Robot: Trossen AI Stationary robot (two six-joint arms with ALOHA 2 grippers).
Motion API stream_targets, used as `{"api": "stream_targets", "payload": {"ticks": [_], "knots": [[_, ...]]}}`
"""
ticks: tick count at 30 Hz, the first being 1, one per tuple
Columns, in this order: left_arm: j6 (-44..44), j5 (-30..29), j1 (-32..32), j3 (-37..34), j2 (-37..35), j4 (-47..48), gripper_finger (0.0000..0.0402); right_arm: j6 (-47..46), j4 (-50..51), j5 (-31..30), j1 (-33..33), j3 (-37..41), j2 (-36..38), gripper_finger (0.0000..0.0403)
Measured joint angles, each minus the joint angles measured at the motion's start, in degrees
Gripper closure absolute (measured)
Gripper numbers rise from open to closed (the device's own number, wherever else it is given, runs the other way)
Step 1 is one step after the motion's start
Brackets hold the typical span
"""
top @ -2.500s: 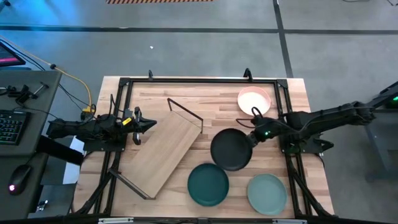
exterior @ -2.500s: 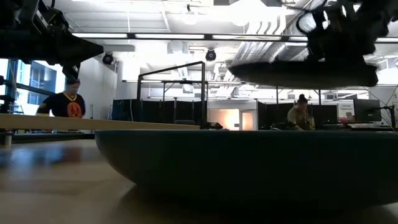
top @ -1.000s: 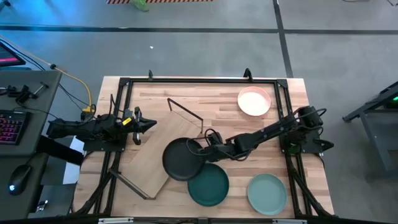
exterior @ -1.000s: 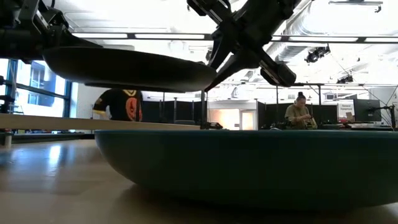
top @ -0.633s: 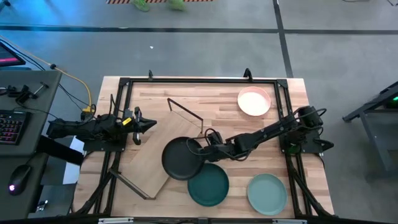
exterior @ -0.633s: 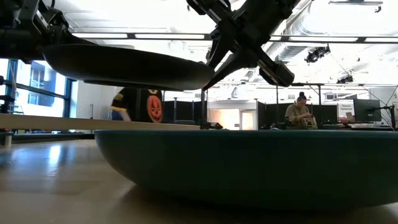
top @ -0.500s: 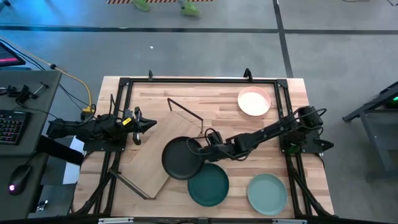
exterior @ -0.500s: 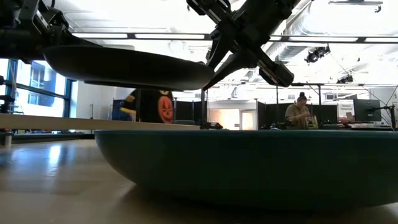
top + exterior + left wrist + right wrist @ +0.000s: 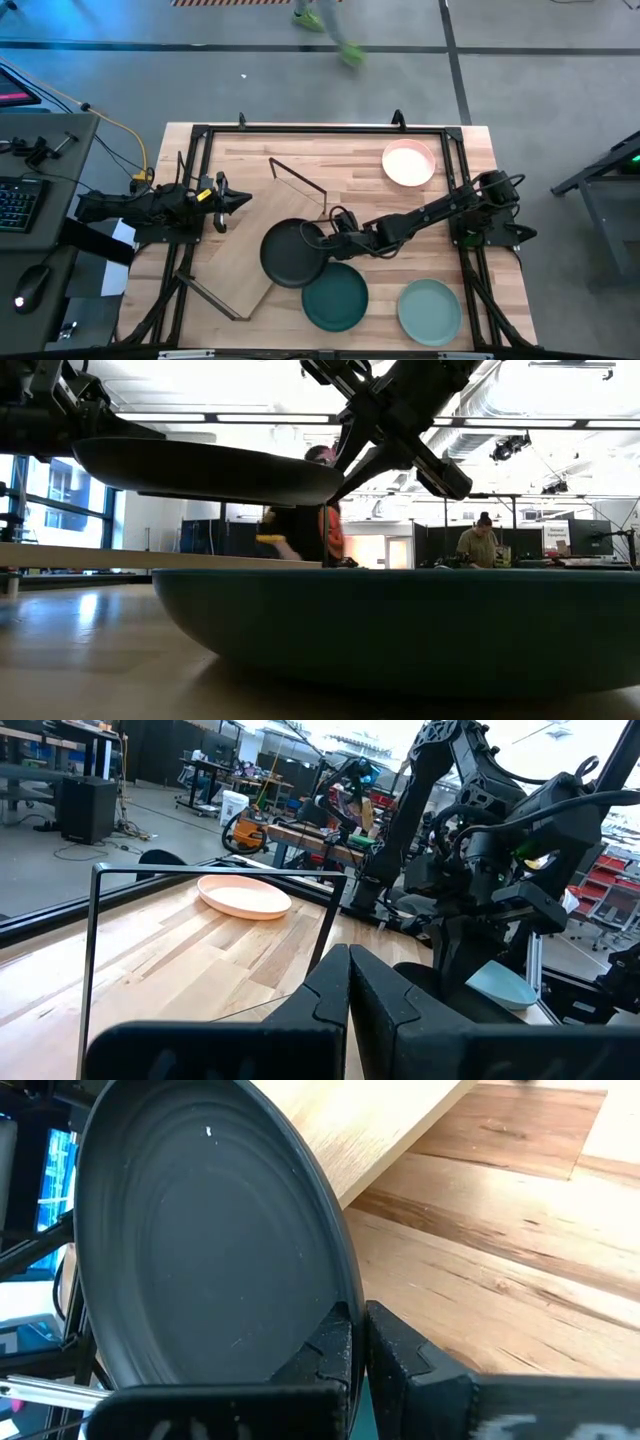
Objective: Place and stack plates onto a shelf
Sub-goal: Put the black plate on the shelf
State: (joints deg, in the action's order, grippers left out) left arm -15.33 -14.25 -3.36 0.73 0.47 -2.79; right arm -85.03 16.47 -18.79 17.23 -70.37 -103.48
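Round black plate [image 9: 215, 1240], ridged matte surface, shallow rim

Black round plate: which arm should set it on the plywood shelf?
Right. The right gripper already pinches the black round plate by its rim, over the pale plywood shelf's edge. The left gripper waits at the table's left side.

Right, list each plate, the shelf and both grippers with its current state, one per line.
Black plate: gripped by its rim, held above the shelf's edge.
Dark teal plate: flat on the table.
Sage green plate: flat on the table.
Cream-white plate: flat on the table.
Shelf: lying diagonally, no plate resting on it yet.
Right gripper: shut on the black plate.
Left gripper: shut, empty, parked at the table's left.
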Motion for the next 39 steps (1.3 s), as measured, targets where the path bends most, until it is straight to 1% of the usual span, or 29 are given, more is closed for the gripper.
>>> {"api": "stream_targets", "payload": {"ticks": [4,10,14,20,24,26,33,35,37,39], "knots": [[0.0,0.01,-0.01,0.0,-0.01,0.0,0.0402,-1.09,-0.02,-1.31,0.0,0.0,0.02,0.0403],[0.02,0.01,0.01,0.0,-0.02,0.0,0.0402,-5.68,-1.99,-6.45,0.54,0.02,-0.29,0.0403],[0.02,0.01,-0.01,-0.02,0.0,0.0,0.0401,-8.62,-3.84,-8.75,0.84,0.05,-1.84,0.0403],[0.0,0.01,0.01,0.0,0.0,0.0,0.0402,-11.16,-10.95,-13.55,0.29,0.04,-4.33,0.0403],[0.0,0.01,0.01,0.0,0.0,0.0,0.0402,-11.45,-13.4,-14.8,-1.1,0.04,-5.26,0.0403],[0.02,0.02,-0.01,0.0,0.0,0.02,0.0402,-12.45,-12.98,-15.12,-1.95,0.04,-5.33,0.0403],[0.0,0.1,0.01,0.0,0.0,0.04,0.0401,-11.89,-14.92,-10.89,-3.41,-0.22,-7.5,0.0403],[0.02,0.12,0.01,-0.02,0.0,0.02,0.0401,-13.95,-14.65,-11.18,-3.31,-0.22,-8.47,0.0403],[0.0,0.17,0.01,0.0,-0.02,0.02,0.0402,-16.47,-14.6,-12.69,-3.27,-0.19,-9.31,0.0403],[0.01,0.16,0.01,0.0,0.0,0.04,0.0402,-17.06,-15.36,-14.02,-3.44,-0.15,-9.95,0.0403]]}}
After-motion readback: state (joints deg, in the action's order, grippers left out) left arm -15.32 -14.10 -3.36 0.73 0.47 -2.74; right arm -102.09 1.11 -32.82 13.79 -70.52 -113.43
